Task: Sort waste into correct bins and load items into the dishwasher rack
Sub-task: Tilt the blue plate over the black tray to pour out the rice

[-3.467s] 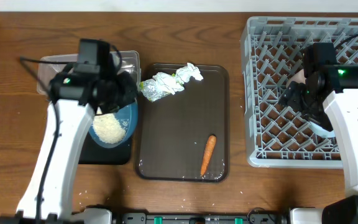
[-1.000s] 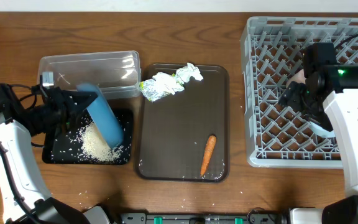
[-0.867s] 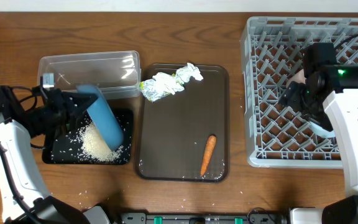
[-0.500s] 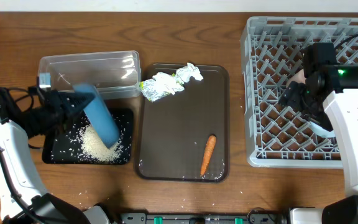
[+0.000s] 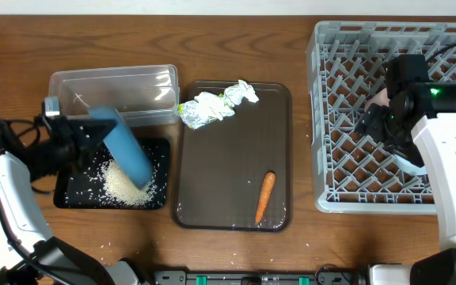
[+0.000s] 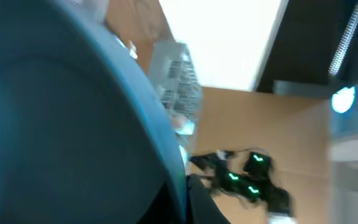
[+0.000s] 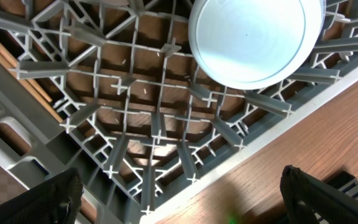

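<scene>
Tipped since earlier, your blue bowl (image 5: 123,152) on edge over black tray (image 5: 63,195), slanting upper-left to lower-right, left gripper (image 5: 88,136) seemingly clamping its rim, grainy rice (image 5: 120,184) heaped beneath, right gripper (image 7: 179,196) spread.

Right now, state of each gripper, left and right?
Left gripper: closed on the blue bowl, tilted over the black tray.
Right gripper: fingers open, empty, over the dishwasher rack.
</scene>
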Controlling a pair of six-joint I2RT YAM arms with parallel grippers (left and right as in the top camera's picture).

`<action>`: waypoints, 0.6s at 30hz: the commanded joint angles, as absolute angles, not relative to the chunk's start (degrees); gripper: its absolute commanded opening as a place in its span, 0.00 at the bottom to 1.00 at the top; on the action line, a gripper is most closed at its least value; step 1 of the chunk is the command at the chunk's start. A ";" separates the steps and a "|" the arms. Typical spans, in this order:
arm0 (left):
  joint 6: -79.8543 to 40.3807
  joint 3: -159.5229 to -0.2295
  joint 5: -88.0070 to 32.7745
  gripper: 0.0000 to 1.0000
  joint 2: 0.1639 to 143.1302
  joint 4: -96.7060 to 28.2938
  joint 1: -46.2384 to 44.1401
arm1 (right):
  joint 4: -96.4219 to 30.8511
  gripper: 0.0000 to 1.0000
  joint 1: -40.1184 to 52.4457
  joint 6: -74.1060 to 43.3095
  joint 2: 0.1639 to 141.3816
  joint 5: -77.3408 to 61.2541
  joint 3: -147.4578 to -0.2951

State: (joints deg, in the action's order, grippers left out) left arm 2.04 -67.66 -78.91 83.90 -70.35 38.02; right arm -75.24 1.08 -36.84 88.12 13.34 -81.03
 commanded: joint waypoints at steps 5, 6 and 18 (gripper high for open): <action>7.70 -67.70 -85.03 0.06 84.20 -68.90 40.01 | -75.26 0.99 0.82 -36.58 87.96 13.93 -81.69; 7.97 -67.70 -84.99 0.06 84.23 -69.36 40.34 | -75.26 0.99 0.82 -36.58 87.96 13.93 -81.69; 18.33 -67.72 -85.01 0.06 83.33 -75.64 41.12 | -75.26 0.99 0.82 -36.58 87.96 13.93 -81.69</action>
State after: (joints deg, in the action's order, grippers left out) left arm 12.64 -67.35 -83.02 83.88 -75.77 40.99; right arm -75.26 1.08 -36.84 88.12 13.34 -81.03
